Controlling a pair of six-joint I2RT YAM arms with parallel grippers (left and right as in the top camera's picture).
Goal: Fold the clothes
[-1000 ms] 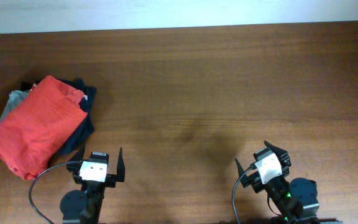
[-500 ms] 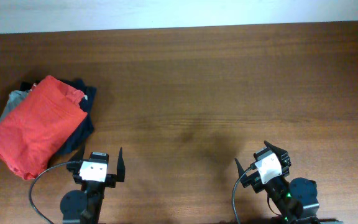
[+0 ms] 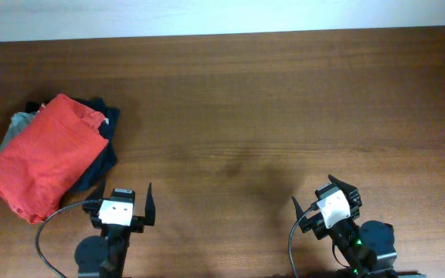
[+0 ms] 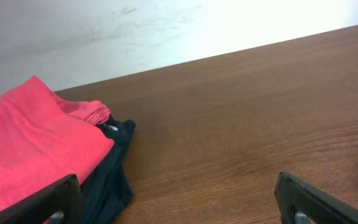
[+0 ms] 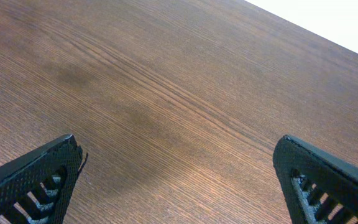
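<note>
A folded orange-red garment lies on top of a pile at the table's left; it also shows in the left wrist view. No print shows on it, so I cannot tell whether it is the T-shirt. No spread-out shirt is in view. My left gripper is open and empty near the front edge, just right of the pile, and shows in its own wrist view. My right gripper is open and empty at the front right, over bare wood.
Under the orange-red garment lie a dark navy garment, also in the left wrist view, and a grey one. The brown wooden table meets a white wall at the back.
</note>
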